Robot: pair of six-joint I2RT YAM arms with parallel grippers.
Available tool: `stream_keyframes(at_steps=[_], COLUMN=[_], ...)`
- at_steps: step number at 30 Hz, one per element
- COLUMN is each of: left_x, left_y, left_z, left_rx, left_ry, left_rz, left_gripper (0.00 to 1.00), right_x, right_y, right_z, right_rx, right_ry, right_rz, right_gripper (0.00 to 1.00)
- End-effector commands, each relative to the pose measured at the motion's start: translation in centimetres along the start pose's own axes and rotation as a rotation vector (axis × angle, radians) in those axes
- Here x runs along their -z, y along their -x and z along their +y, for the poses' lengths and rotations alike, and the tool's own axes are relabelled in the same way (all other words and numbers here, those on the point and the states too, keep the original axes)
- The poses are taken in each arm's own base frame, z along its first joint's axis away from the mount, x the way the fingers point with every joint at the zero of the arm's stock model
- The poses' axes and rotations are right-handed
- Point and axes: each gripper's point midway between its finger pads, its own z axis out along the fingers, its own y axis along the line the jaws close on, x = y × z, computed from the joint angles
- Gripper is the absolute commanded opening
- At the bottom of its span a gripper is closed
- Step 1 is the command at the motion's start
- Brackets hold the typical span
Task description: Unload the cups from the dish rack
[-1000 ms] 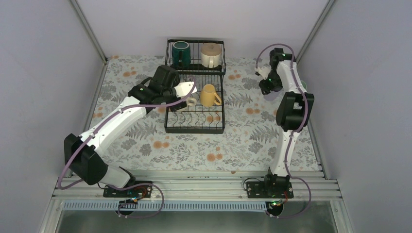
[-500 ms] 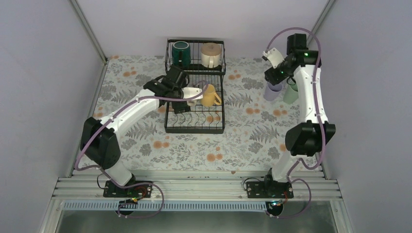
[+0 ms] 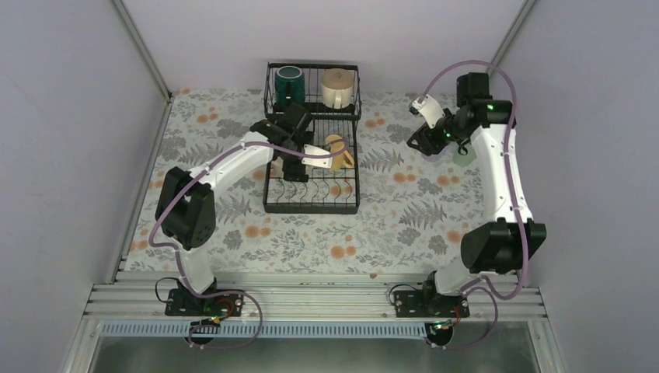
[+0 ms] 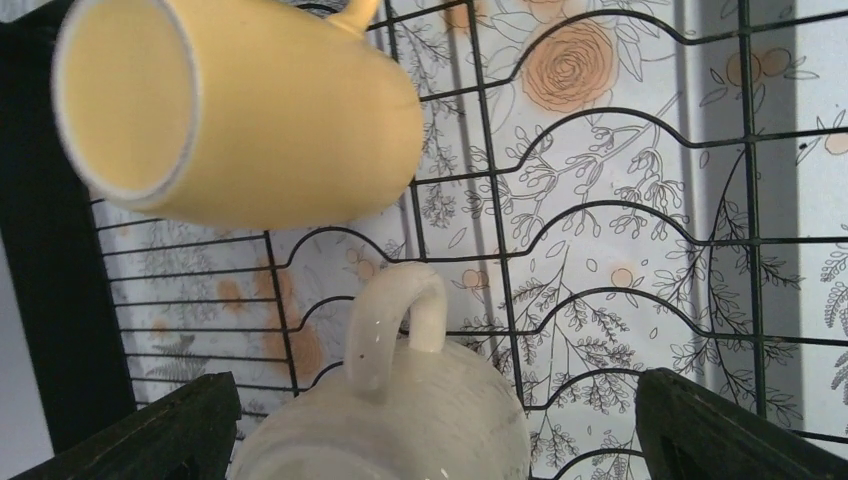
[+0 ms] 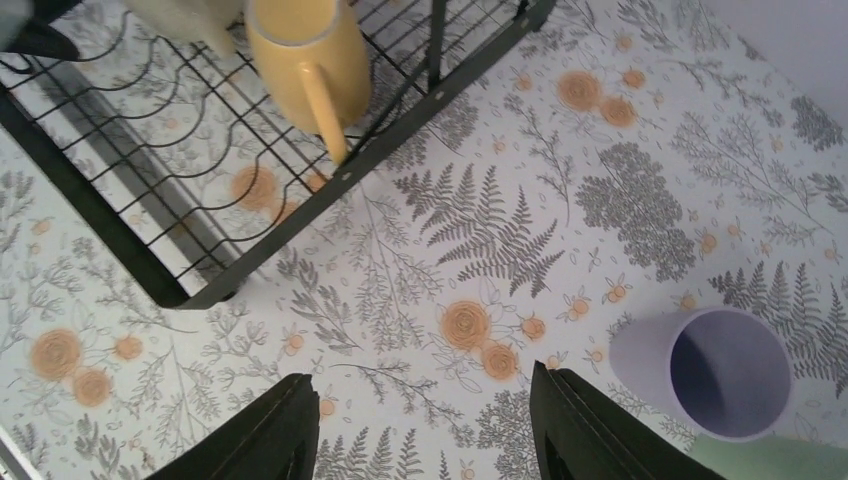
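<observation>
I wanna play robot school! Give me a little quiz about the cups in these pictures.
1. True or false: the lavender cup stands on the table, outside the dish rack.
2. Which cup sits between the open fingers of the left end effector? A) yellow cup B) cream-white cup C) mint green cup
3. How many cups are in the rack's raised basket?
Key: 1 true. 2 B. 3 two: the dark green cup and the tan cup.
</observation>
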Motion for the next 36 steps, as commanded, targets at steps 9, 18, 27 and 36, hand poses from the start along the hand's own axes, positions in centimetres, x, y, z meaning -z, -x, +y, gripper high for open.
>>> stream_keyframes(at_steps=[9,18,27,36], left_x=[-1.9,-5.0,-6.2,-6.8], left_y=[0.7,0.4,-0.7,-2.0], left_z=[1.2,0.9,-0.1,-0.6], left_rx=[-0.143,-0.146,-0.103,-0.085], left_ry=[-0.025,-0.134,-0.221,-0.242], left_rz=[-0.042,-0.010,0.050,0.111], left_gripper=[0.97,0.93,0.75,0.54], right_x=[1.7,2.7,2.0,1.6], right_y=[-0.2,0.4,-0.7,-0.8], right_z=[3.5,4.5,4.9,5.1], right_rx=[0.107,0.099,0.091,0.081], right_ry=[0.033,0.050,0.057,0.077], right_rz=[-0.093,-0.146,-0.124,-0.122], right_gripper=[0.52,0.49,0.48,0.46])
